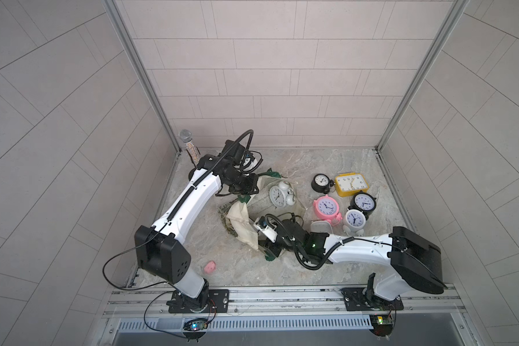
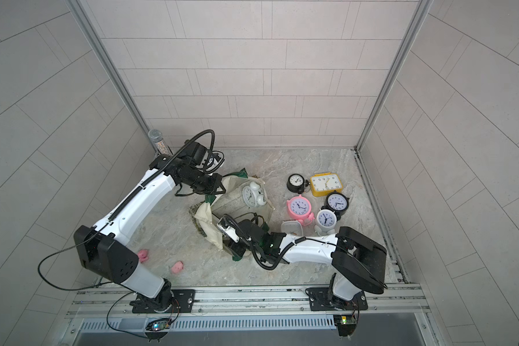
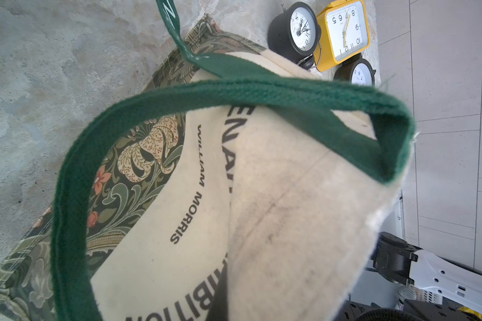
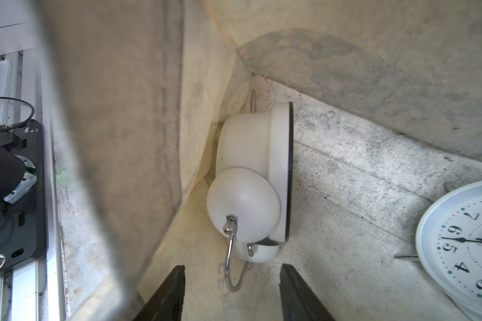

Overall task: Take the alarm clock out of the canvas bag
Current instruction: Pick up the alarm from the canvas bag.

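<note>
The cream canvas bag (image 1: 242,222) lies open mid-table with its green straps and patterned bottom band (image 3: 139,155). My left gripper (image 1: 256,185) is shut on its far rim and holds the mouth up; canvas hides the fingers in the left wrist view. My right gripper (image 4: 231,291) reaches inside the bag, open. A white twin-bell alarm clock (image 4: 256,178) lies on edge just ahead of it. The clock's metal handle loop (image 4: 233,266) sits between the fingertips (image 4: 169,294), untouched. A second white clock (image 1: 280,195) lies face up in the bag, seen in both top views.
Several clocks stand right of the bag: black (image 1: 321,182), yellow (image 1: 351,185), pink (image 1: 326,207), another black (image 1: 363,202), white (image 1: 354,221). A clear lidded box (image 1: 319,226) sits by my right forearm. A microphone (image 1: 188,146) leans in the back-left corner. Pink toys (image 2: 177,266) lie front left.
</note>
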Available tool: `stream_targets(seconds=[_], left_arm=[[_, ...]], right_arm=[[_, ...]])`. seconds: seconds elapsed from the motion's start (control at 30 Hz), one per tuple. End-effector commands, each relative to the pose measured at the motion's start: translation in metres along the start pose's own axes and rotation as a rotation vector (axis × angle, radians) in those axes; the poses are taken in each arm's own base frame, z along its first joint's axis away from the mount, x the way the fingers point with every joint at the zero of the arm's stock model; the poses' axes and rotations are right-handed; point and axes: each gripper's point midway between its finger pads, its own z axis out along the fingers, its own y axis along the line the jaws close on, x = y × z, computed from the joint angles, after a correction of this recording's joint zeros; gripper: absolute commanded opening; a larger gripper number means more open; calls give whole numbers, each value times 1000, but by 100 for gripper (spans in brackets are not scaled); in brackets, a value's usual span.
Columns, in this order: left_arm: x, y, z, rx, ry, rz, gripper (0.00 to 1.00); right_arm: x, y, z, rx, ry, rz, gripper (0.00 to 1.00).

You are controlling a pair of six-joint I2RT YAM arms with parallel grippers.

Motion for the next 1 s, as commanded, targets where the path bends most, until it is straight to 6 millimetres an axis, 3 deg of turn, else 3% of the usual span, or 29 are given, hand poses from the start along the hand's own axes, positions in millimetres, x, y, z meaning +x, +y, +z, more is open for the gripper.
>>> stream_targets(seconds=[0.0,0.6,0.83,0.97], left_arm=[[1,-5,-1,19,11,21,0],[1,-6,-1,23,12,19,0],[2,-6,-1,22,12,18,0],[2,-6,-1,22,14,18,0]], right_arm=[[-4,-5,3,40,-37,-34,56],[3,-11,22,79,-29,-26,52],[4,-17,28,115,-18,-30,41],[2,-18,30,126,-20,-36,30]])
